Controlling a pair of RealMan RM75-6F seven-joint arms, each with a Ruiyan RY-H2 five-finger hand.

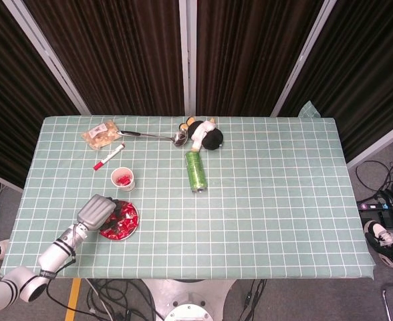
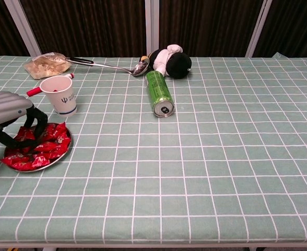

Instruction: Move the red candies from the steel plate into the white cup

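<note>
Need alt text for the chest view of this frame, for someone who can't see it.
The left robot hand reaches down with its fingers into a steel plate of red candies at the left of a green checked table. A white cup stands just behind the plate; a green can lies on its side near the centre.

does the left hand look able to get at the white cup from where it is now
Probably yes. The left hand hangs over the steel plate with fingers down among the red candies, and the white cup stands upright just beyond the plate, its mouth open, nothing between them.
</note>
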